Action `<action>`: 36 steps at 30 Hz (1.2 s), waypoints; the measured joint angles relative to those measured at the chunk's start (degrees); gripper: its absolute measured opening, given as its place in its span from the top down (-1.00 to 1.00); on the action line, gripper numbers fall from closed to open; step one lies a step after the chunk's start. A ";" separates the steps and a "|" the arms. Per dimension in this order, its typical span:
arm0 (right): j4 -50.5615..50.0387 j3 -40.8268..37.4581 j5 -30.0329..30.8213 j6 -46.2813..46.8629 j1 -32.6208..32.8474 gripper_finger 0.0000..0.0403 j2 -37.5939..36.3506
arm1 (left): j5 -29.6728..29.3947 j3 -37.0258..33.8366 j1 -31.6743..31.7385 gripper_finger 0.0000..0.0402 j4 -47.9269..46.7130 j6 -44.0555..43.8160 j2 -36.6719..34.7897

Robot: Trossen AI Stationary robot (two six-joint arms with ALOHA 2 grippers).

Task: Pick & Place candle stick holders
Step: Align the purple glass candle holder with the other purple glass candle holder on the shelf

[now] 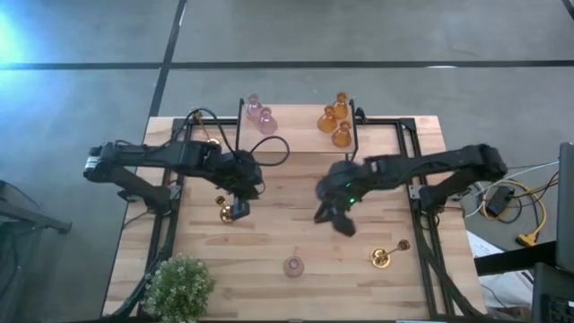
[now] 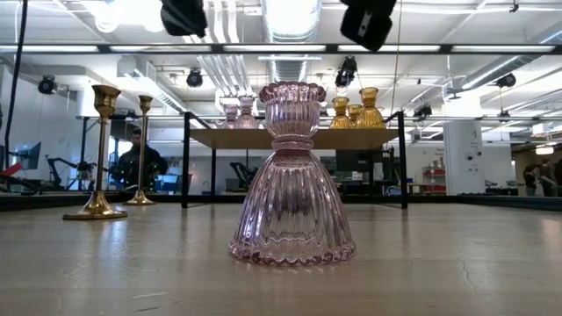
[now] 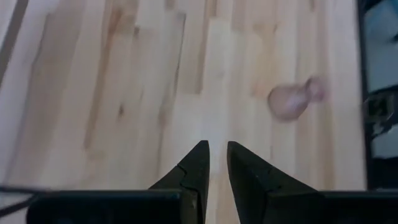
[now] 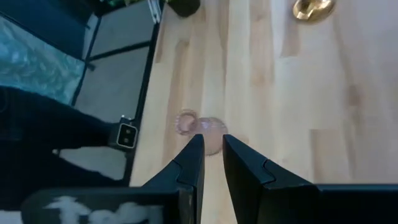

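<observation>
A: Status, left of the high view first?

B: The plant sits at the lower left corner of the table. The left claw hangs left of centre, fingers nearly closed on nothing, just beside a gold holder at its lower left.

A: Where are the finished pieces?

B: On the raised shelf along the top edge: two pink holders on its left, three amber holders on its right. Judged from that grouping, pieces are sorted by colour.

A: And what remains?

B: One pink holder stands low centre on the table. The right claw hangs right of centre, nearly closed and empty; its wrist camera looks straight at that pink piece, so it is probably the next target. Another gold holder lies lower right.
</observation>
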 joint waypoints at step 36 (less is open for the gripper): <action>-8.10 17.80 5.05 28.56 9.92 0.20 28.45 | -0.96 -3.58 3.26 0.70 -1.94 18.22 -5.73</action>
